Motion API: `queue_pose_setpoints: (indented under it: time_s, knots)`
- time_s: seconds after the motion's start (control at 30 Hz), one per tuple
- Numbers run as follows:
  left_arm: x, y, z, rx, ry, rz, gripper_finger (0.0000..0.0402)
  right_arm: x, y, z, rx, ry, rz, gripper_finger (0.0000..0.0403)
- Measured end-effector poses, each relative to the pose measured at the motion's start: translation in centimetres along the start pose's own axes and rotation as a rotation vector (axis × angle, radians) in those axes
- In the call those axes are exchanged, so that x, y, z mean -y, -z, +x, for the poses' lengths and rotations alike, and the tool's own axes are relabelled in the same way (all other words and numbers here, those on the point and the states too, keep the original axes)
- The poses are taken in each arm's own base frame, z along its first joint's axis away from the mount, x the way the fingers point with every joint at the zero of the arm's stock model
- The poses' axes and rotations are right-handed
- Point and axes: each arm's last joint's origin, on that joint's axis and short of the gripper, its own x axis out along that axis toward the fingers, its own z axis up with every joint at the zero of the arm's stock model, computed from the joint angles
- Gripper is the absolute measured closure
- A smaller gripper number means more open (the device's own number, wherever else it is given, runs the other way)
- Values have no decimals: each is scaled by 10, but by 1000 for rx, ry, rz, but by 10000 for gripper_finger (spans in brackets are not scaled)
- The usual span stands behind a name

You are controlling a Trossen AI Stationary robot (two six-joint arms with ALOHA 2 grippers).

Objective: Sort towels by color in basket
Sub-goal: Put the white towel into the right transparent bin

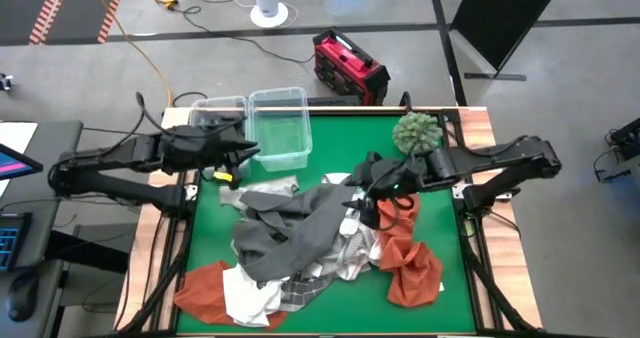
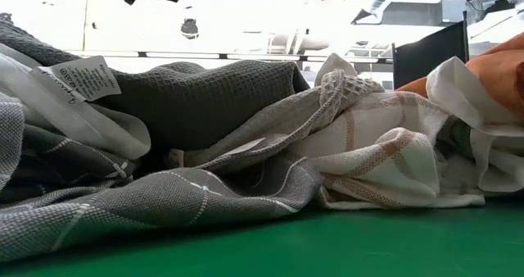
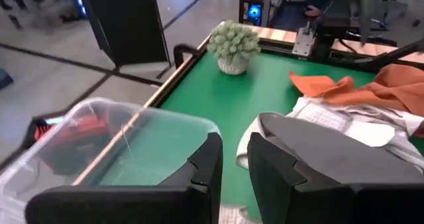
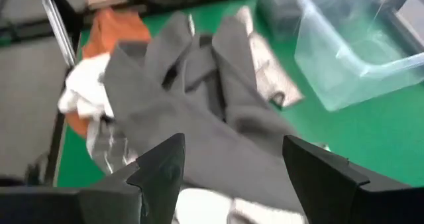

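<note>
Grey checked towel (image 2: 172,199) fills the front of the low view, lying on the green table (image 2: 344,248), with a dark grey waffle towel (image 2: 205,97) heaped behind it, a white towel with faint stripes (image 2: 385,150) to its right, and a white care label (image 2: 82,80) standing up at the left; from above, the towels form 1 tangled pile across the middle and near side of the table, a large dark grey towel (image 1: 300,233) on top, rust-orange towels at the near left corner (image 1: 205,286) and at the right (image 1: 410,263), white and checked cloth (image 1: 290,288) between them; 2 clear plastic bins stand side by side at the far left of the table, the larger one (image 1: 280,128) and a smaller one (image 1: 218,113), and neither shows a towel inside; a round green spiky potted plant sits at the far right edge; the left gripper (image 1: 235,158) hovers beside the larger bin, its 2 fingers (image 3: 205,171) close together with only a narrow gap and nothing between them; the right gripper (image 1: 372,190) is over the right side of the pile, its fingers (image 4: 162,171) spread wide above the dark grey towel, holding nothing.
</note>
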Motion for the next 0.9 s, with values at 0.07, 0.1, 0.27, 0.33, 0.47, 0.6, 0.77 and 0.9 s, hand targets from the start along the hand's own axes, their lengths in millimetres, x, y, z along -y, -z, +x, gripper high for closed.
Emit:
queue_pose_setpoints:
  time_s: [0.07,0.1,0.27,0.33,0.47,0.6,0.77,0.9]
  knots:
    - [6,-4,0,-10,16,16,338,-4,5,10,-64,-15,-26,122]
    - [9,-6,0,-17,27,22,338,-6,9,15,-104,-24,-33,122]
    - [15,-17,-3,-54,36,5,338,-20,31,42,-294,-37,-105,122]
    - [13,-21,-7,-63,19,-19,338,-28,39,55,-351,-35,-136,122]
    - [8,-32,-19,-58,16,-49,338,-41,56,77,-446,-22,-146,122]
    - [4,-40,-31,-60,56,-51,338,-51,63,82,-466,-12,-119,122]
    - [2,-43,-38,-37,66,-15,338,-61,67,88,-425,40,-156,122]
    - [2,-43,-37,-39,68,13,338,-61,68,103,-406,26,-125,141]
